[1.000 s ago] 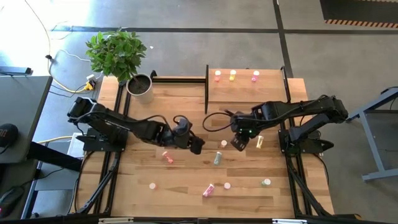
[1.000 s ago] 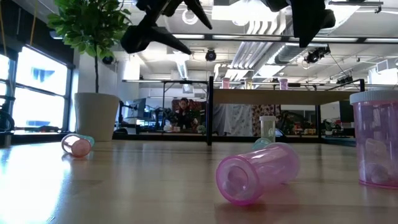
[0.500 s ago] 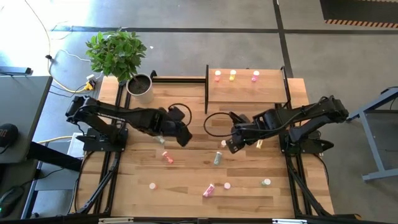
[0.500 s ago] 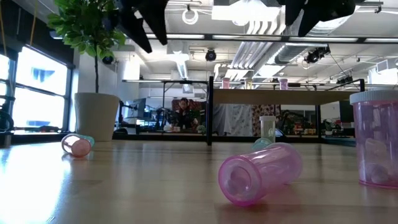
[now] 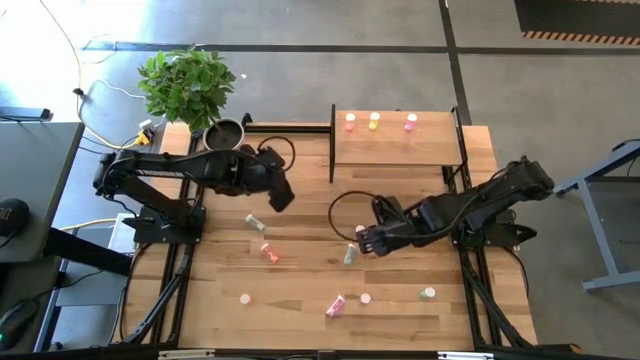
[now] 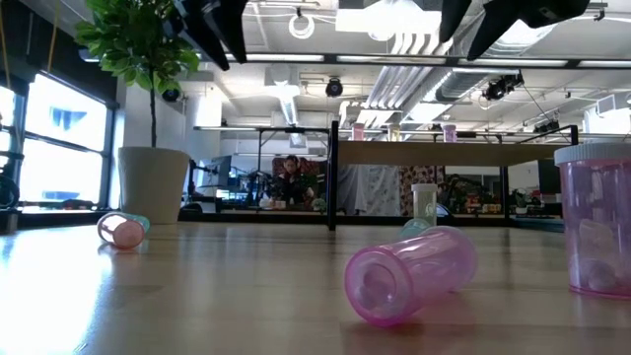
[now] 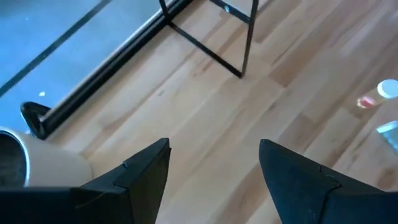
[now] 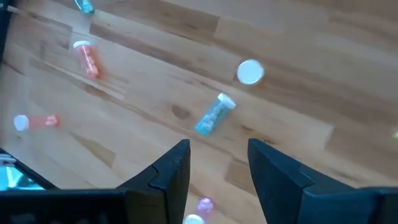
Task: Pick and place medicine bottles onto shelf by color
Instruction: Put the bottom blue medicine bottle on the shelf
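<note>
Just beside the open, empty right hand (image 5: 362,240) – a green bottle (image 5: 349,255) lying on the table.

Light-wood raised shelf (image 5: 400,150) stands at the far edge of the striped wooden tabletop (image 5: 300,300), right of centre. Three small bottles (image 5: 374,121) stand in a row along its far edge. Potted green plant (image 5: 190,90) occupies the far left corner. Further small bottles lie scattered over the tabletop's middle and near part, one lying bottle (image 5: 349,255) just beside the right gripper (image 5: 362,241). Left gripper (image 5: 282,197) is over the tabletop, left of the shelf.
</note>
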You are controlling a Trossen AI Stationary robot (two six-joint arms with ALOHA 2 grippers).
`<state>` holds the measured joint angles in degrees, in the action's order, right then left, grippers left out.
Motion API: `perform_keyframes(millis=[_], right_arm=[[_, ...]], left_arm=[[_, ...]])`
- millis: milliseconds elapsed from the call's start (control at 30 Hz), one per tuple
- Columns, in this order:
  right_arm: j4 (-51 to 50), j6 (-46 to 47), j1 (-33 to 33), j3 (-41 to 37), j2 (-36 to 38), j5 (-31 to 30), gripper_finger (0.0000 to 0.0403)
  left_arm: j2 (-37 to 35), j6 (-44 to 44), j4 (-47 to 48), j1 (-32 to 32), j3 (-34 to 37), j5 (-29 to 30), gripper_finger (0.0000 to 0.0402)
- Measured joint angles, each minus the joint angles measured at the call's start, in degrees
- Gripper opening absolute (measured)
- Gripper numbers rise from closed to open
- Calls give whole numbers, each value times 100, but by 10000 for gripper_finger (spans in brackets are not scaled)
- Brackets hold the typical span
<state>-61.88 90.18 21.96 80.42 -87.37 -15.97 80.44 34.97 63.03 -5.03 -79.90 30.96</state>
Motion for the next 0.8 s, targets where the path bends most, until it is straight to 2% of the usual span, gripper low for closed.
perform_keyframes(millis=[400, 667, 800], right_arm=[[229, 1203, 35, 0, -783, 319, 152], [764, 1935, -63, 0, -1348, 911, 152], [1142, 2048, -120, 0, -1648, 947, 152]], left_arm=[[-106, -433, -3, -138, 2, -15, 239], [-102, -524, -4, -138, 2, -26, 239], [-101, -526, -3, -136, 2, -28, 239]])
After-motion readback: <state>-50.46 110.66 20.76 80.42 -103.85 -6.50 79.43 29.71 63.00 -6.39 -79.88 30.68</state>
